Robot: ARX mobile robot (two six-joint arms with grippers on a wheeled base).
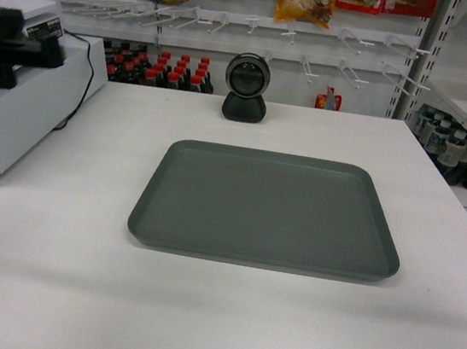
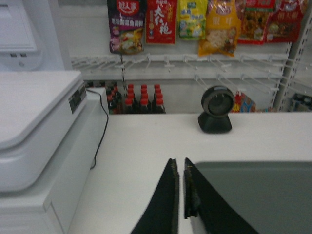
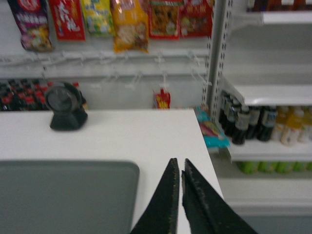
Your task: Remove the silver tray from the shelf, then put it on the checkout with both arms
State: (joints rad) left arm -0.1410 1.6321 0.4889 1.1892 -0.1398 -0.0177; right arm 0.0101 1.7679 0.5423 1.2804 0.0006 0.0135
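Flatly, the matte grey-green silver tray (image 1: 268,209) rests on the checkout (image 1: 199,308).

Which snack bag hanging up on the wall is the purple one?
The purple snack bag is the far-left one in the hanging row, in the left wrist view. The bags beside it are red, then yellow-green and orange.

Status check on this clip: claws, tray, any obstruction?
Left claw shut, empty. Right claw shut, empty. Silver tray flat on checkout, released. Scanner behind tray, clear of it.
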